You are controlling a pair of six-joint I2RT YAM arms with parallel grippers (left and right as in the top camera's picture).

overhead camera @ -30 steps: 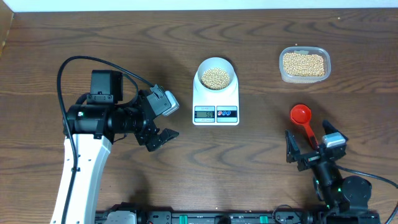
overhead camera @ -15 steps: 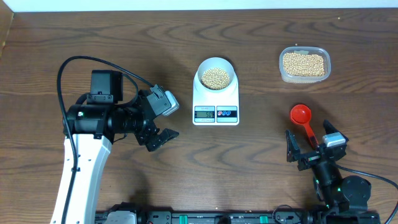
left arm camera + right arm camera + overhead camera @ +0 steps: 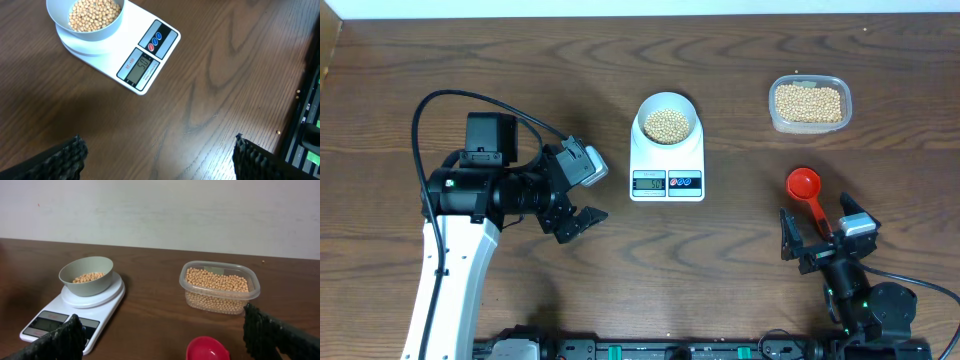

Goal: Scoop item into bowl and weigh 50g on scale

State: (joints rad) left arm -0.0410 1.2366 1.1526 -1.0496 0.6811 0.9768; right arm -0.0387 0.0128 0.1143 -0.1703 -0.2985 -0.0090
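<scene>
The pale bowl [image 3: 667, 120] holds tan beans [image 3: 667, 124] and sits on the white scale [image 3: 667, 170], whose display is lit. The bowl [image 3: 85, 20] and scale [image 3: 145, 62] also show in the left wrist view, and in the right wrist view the bowl [image 3: 86, 275] stands on the scale [image 3: 55, 322]. My left gripper [image 3: 578, 222] is open and empty, left of and nearer than the scale. My right gripper [image 3: 817, 245] is open and empty at the front right, with a red scoop [image 3: 809, 194] lying on the table between its fingers.
A clear plastic tub [image 3: 808, 103] of beans stands at the back right; it also shows in the right wrist view [image 3: 220, 287]. The red scoop's bowl [image 3: 207, 348] lies just ahead of the right gripper. A black rail [image 3: 670, 350] runs along the table's front edge.
</scene>
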